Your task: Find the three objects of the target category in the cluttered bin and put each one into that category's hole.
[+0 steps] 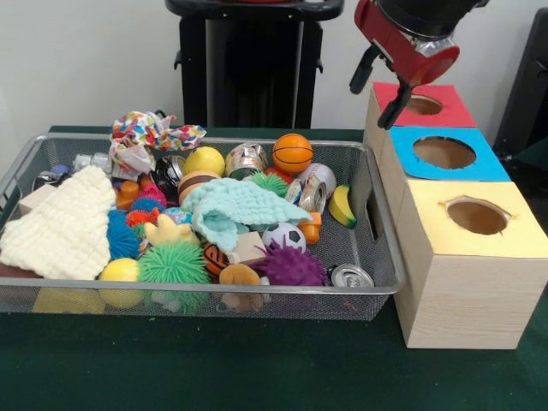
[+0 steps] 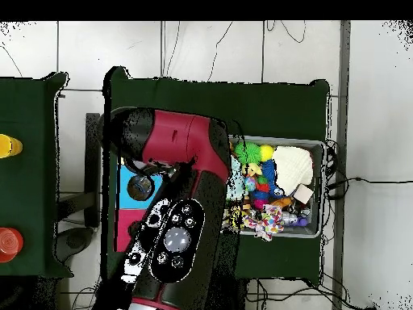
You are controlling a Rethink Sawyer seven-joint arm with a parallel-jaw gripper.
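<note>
Overhead, gripper [image 1: 379, 90] beside blue-topped box, dark green table [image 1: 257, 368]

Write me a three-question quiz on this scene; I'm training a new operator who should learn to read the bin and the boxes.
1. True or false: the gripper hangs over the wire bin.
2. In the front view, which hole lies nearest the camera? A) red hole B) blue hole C) yellow hole
3. Fill in: the orange basketball lies by the bin's ___ wall in the front view.

Key
1. False: it hangs by the blue-topped box, beside the bin.
2. C
3. far
</note>
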